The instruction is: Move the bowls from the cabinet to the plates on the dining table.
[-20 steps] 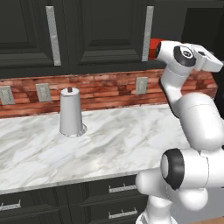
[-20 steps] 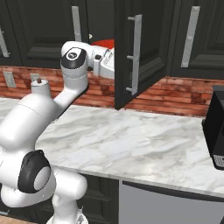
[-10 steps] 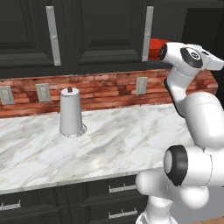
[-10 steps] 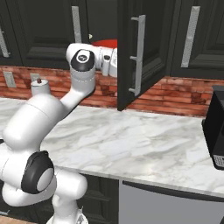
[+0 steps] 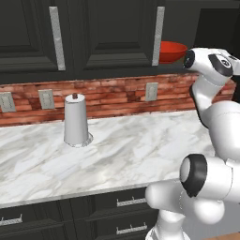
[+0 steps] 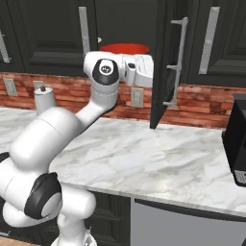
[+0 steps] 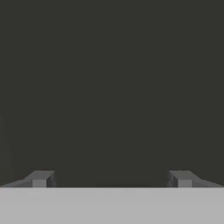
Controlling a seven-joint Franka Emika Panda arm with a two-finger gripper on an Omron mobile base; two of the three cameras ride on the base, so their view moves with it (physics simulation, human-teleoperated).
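The hand (image 7: 111, 179) stands wide, its two grey fingertips (image 7: 40, 178) far apart at the bottom of the hand view with nothing between them, facing a flat dark surface. In the right base view the hand (image 6: 144, 71) is level, reaching sideways toward 3 o'clock towards the open cabinet (image 6: 129, 24) door, just under one red bowl (image 6: 125, 49) that sits on the cabinet shelf at 12 o'clock of the wrist. The arm rises from 7 o'clock, bends at the elbow and turns flat at the wrist.

The left base view shows the same red bowl (image 5: 172, 51) at 2 o'clock, on the shelf beside a long silver handle (image 5: 158, 35), with the wrist just right of it. One bowl is visible; whether a second stands behind I cannot tell.

One open cabinet door (image 6: 163, 62) swings out edge-on at 1 o'clock in the right base view. One paper-towel roll (image 5: 76, 120) stands upright on the marble worktop (image 5: 126, 150) at 9 o'clock in the left base view. One dark appliance (image 6: 236, 139) sits at 3 o'clock.
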